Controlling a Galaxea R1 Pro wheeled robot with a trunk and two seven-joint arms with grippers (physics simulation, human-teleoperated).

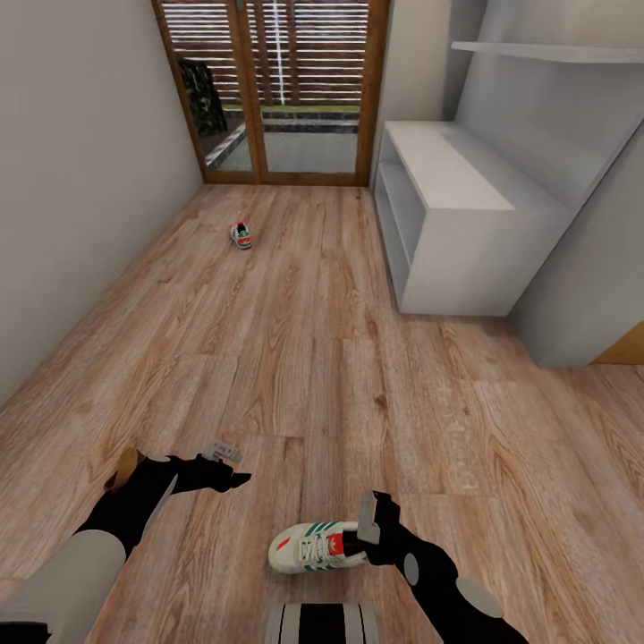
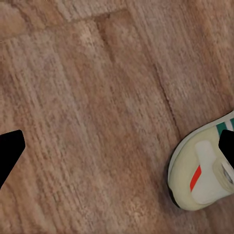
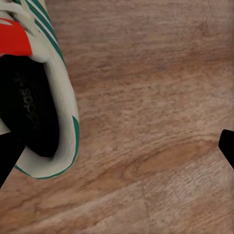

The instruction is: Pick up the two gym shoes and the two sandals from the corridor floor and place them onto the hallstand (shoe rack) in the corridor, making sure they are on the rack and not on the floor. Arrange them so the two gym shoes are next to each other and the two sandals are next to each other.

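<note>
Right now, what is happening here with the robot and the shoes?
The right gripper is open at the heel of a white sneaker with green stripes on the wood plank floor, not yet gripping it. The left gripper hovers open nearby. A second sneaker lies farther down the corridor, left of the pale grey hallstand.

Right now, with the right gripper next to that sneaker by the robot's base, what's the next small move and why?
Probably shift the right gripper sideways so its open fingers straddle the near gym shoe's heel. In the right wrist view that shoe lies off to one side on the floor, not between the fingertips, so closing now would likely miss. The other gym shoe lies farther down the corridor.
</note>
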